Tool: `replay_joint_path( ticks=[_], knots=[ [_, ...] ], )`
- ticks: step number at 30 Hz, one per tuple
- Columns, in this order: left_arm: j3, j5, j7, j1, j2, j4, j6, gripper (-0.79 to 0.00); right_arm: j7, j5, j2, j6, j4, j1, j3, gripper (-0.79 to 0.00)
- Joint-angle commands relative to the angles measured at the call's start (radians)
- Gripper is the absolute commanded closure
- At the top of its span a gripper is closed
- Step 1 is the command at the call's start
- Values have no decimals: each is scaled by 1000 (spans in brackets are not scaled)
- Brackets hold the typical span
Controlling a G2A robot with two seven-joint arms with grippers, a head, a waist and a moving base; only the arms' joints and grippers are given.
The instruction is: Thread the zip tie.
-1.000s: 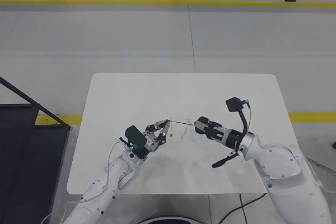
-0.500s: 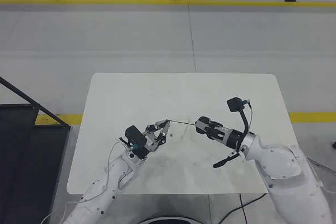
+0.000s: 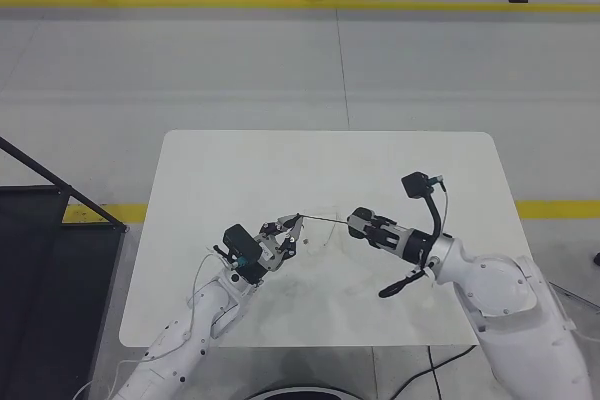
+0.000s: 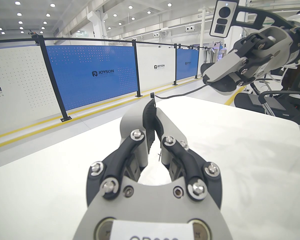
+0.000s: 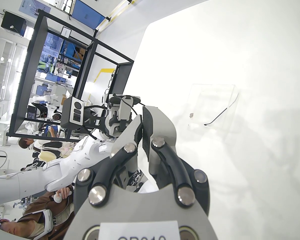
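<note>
A thin black zip tie spans the gap between my two grippers, a little above the white table. My left gripper is shut on the tie's head end, which sticks up past its fingertips. From there the strap runs across to my right gripper, which is shut on the other end. In the right wrist view the right gripper has its pads pressed together and faces the left arm. The strap itself shows there as a thin dark curve between the grippers.
A clear flat plate lies on the table below the grippers, with a thin black strip resting on it. A black frame and a dark panel stand beside the table's left edge. The table's far half is bare.
</note>
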Motion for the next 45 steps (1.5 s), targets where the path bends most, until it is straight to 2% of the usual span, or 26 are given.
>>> replay_joint_path(
  ticks=[1, 45],
  knots=[
    [0, 0, 0, 0, 0, 0, 0, 0, 3, 0, 0, 2, 1, 3, -1, 0],
    [0, 0, 0, 0, 0, 0, 0, 0, -12, 6, -2, 11, -9, 8, -13, 0]
  ],
)
